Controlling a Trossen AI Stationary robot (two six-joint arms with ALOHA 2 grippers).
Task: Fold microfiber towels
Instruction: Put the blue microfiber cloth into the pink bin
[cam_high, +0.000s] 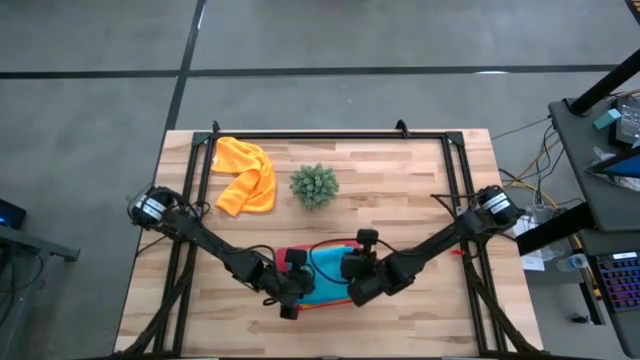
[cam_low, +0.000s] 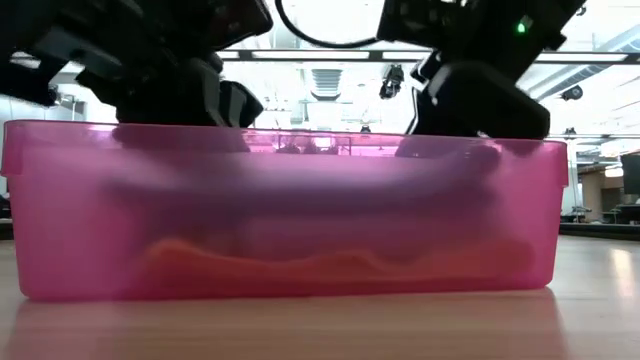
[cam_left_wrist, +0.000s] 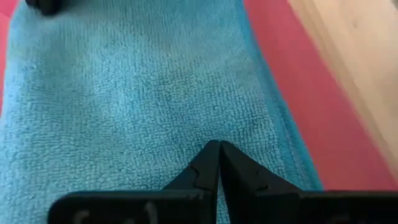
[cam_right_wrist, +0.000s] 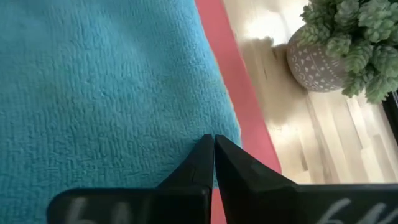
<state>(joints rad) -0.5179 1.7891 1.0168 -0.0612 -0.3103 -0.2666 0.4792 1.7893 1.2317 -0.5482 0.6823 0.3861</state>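
Light blue towel (cam_left_wrist: 124, 93) in the pink tray (cam_left_wrist: 292, 106), left end effector (cam_left_wrist: 219, 149) and right end effector (cam_right_wrist: 213, 142) closed above; no writing legible.

Light blue towel (cam_left_wrist: 124, 93), pink tray (cam_low: 280, 215)

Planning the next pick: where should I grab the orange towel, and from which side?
Take the orange towel by its narrow lower end, the one nearest the left arm, coming straight down from above. It lies crumpled in the open, with the plant close on its other side.

Overhead view straight down, low view against pink tray (cam_low: 300, 200), wrist views close on blue towel (cam_left_wrist: 124, 93)
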